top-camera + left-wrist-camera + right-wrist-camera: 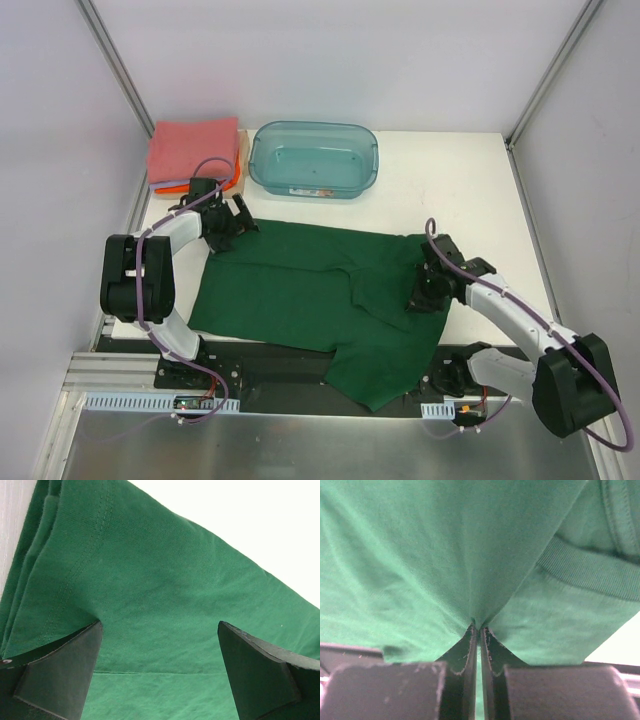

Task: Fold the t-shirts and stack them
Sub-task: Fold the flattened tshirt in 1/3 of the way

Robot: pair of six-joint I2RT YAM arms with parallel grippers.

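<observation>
Two arms, two tools, one tabletop. One dark green shirt lies spread between the two tools, mostly flat, with a fold ridge running across the middle. Its near part hangs over the tabletop's near edge, on the right tool's near-left side. Left tool sits at the shirt's far-left corner, released: the wrist view shows two dark fingers standing wide apart, green cloth and a stitched hem filling the gap between them, nothing pinched. Whether the fingers touch the cloth cannot be told. Right tool is at the shirt's right end, clenched on the green shirt: both fingertips are pressed together with a tuck of cloth drawn up into a peak between them. One ribbed collar band shows just right of that tool and above it in its wrist view. Beyond the left tool, close to it, sits one stack of folded shirts, three colours counted: salmon-pink on top, a thin lavender edge beneath on the left side, orange showing on the side toward the tool. One translucent teal bin stands beyond the green shirt, nearer the left tool than the right, just beside the stack, apart from the green shirt.
</observation>
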